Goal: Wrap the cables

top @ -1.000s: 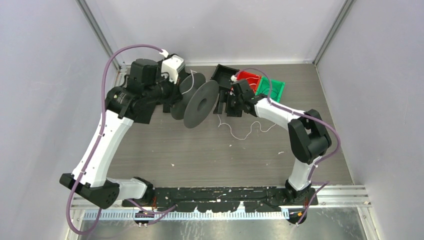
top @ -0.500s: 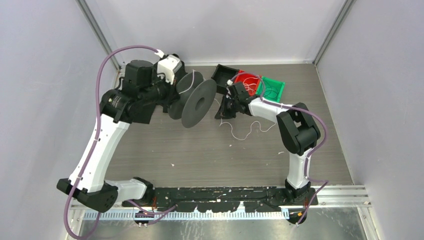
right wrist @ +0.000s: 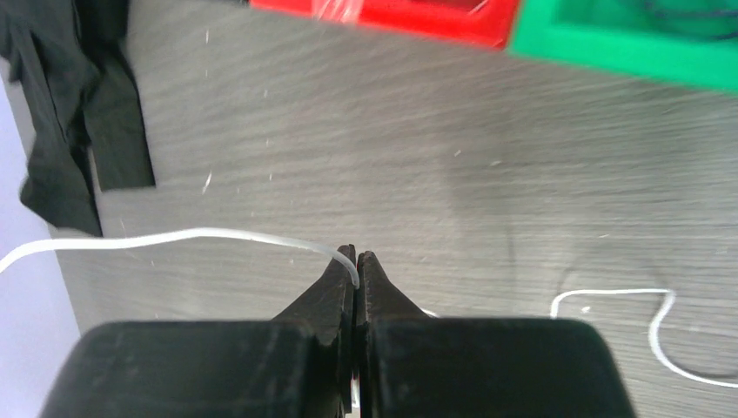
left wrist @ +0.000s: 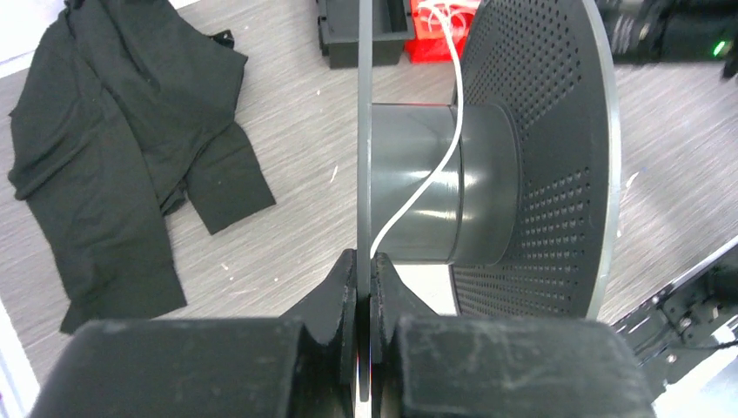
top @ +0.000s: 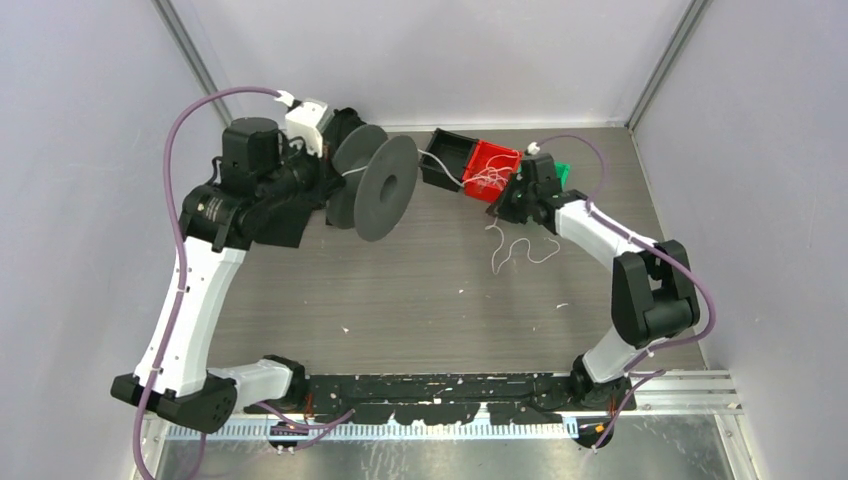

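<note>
The spool (left wrist: 522,174) is clamped by its flange (left wrist: 364,131) in the left gripper (left wrist: 365,266) while a cable (left wrist: 426,187), laid over the hub (left wrist: 409,157), is pinched in the right gripper (right wrist: 358,261), its slack apparently curled on the table (top: 400,290).

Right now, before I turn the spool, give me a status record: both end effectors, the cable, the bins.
Left end effector: shut on spool flange
Right end effector: shut on white cable
Cable path: across spool hub; slack curled on table
Red bin: more white cables inside
Green bin: beside red bin
</note>
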Action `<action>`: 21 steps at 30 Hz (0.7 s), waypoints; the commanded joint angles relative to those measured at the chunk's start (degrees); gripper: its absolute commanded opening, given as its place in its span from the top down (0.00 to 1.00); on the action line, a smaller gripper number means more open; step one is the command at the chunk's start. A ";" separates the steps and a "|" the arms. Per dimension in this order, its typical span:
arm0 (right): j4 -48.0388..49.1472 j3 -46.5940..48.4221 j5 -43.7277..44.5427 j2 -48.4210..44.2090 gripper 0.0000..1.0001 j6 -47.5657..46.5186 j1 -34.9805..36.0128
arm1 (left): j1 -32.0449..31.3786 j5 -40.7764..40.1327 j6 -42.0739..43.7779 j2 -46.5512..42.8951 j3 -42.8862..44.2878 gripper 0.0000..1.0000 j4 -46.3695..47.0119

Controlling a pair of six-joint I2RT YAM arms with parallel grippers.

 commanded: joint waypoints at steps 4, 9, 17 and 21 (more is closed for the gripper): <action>-2.82 -0.35 2.88 1.54 0.99 -1.56 11.42 | 4.94 8.31 -14.90 0.27 -0.98 1.00 18.98; -7.27 3.38 7.77 2.98 0.99 -4.13 20.94 | 5.11 1.65 -21.69 1.21 -2.64 1.00 23.81; -17.50 12.92 12.10 -0.83 0.99 -5.42 33.56 | 4.95 -16.18 -24.44 0.68 -12.47 1.00 33.63; -23.48 19.21 14.29 -2.31 0.99 -7.91 38.68 | 4.21 -24.73 -23.68 1.52 -13.86 1.00 34.88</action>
